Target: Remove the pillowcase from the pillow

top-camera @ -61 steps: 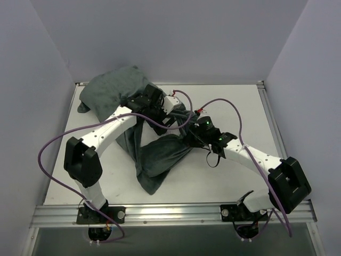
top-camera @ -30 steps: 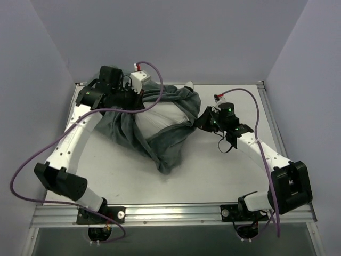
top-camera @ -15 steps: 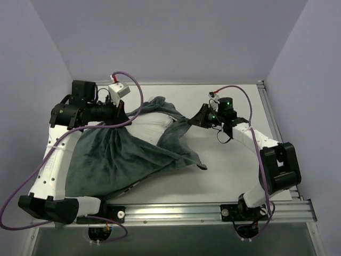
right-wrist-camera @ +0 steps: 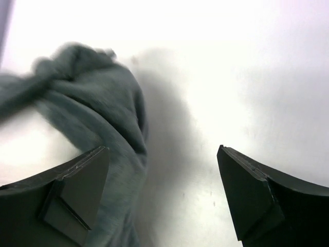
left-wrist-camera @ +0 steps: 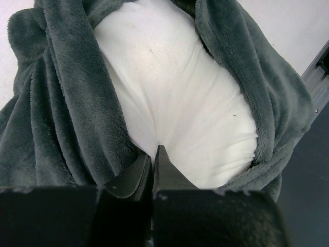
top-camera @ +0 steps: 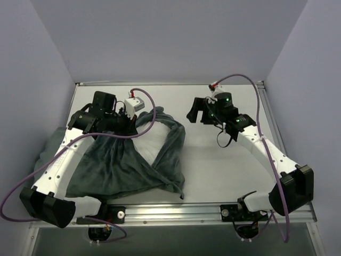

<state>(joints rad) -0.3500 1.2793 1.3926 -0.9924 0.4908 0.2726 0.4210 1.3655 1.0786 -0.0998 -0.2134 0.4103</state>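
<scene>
Pillowcase released by right gripper, pillow half exposed.
Right jaws now wide open, empty, fabric slumped to their left; left gripper newly clamped on pillow, fabric bunched around it: regrasp likely needed.

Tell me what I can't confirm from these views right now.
- Left wrist: whatever the shut left pincer pinches, hidden by its own fingers.
- Top: most of the pillow, covered by the pillowcase.
- Right wrist: pillowcase edge, blurred.
</scene>
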